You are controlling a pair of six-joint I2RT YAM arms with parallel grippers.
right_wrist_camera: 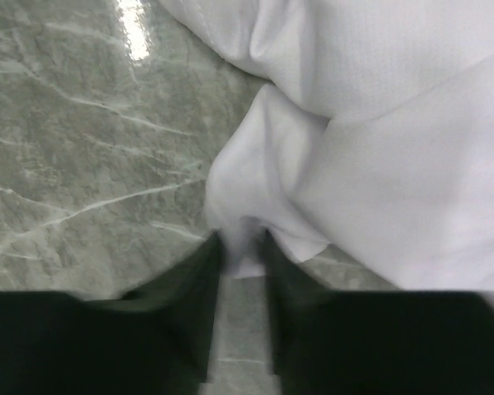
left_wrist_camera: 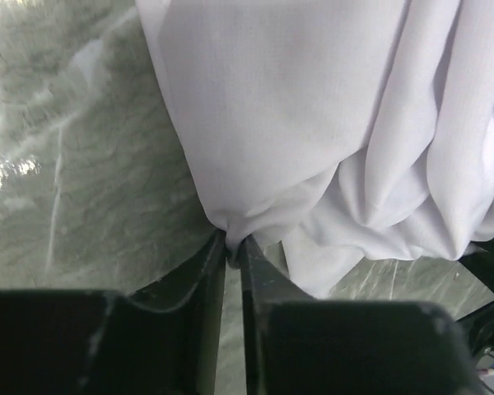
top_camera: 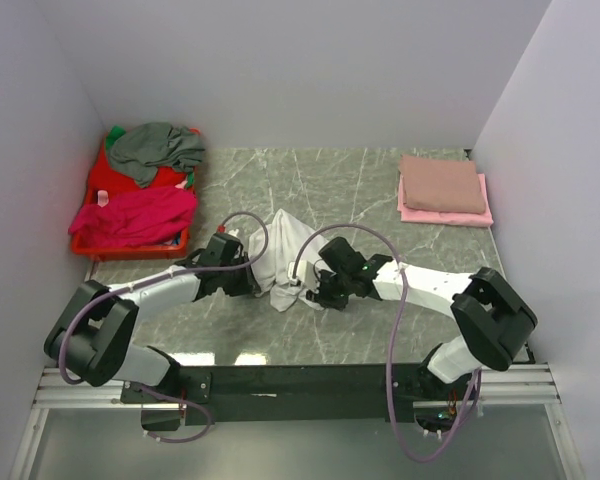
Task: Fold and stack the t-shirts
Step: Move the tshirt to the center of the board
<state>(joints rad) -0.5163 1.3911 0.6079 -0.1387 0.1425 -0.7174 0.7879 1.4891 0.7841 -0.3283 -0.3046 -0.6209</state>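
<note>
Soft, even light fell from above and shadows were faint. On the left wrist camera the left fingers point(left_wrist_camera: 206, 296) were dark and out of focus. The white shirt point(left_wrist_camera: 313, 123) beyond them was bright, its folds softly shaded, and glare whitened the table point(left_wrist_camera: 0, 173) far to their left. On the right wrist camera the right fingers point(right_wrist_camera: 193, 300) were blurred black shapes, the cloth between their tips smeared, with a bright streak ahead and left of them. The overhead picture was sharp, with pale glare patches near the table's front edge.

T-shirt point(top_camera: 285, 245) between left gripper point(top_camera: 254, 274), right gripper point(top_camera: 303, 290); basket point(top_camera: 130, 250) back-left (folded stack point(top_camera: 442, 185) back-right).
</note>
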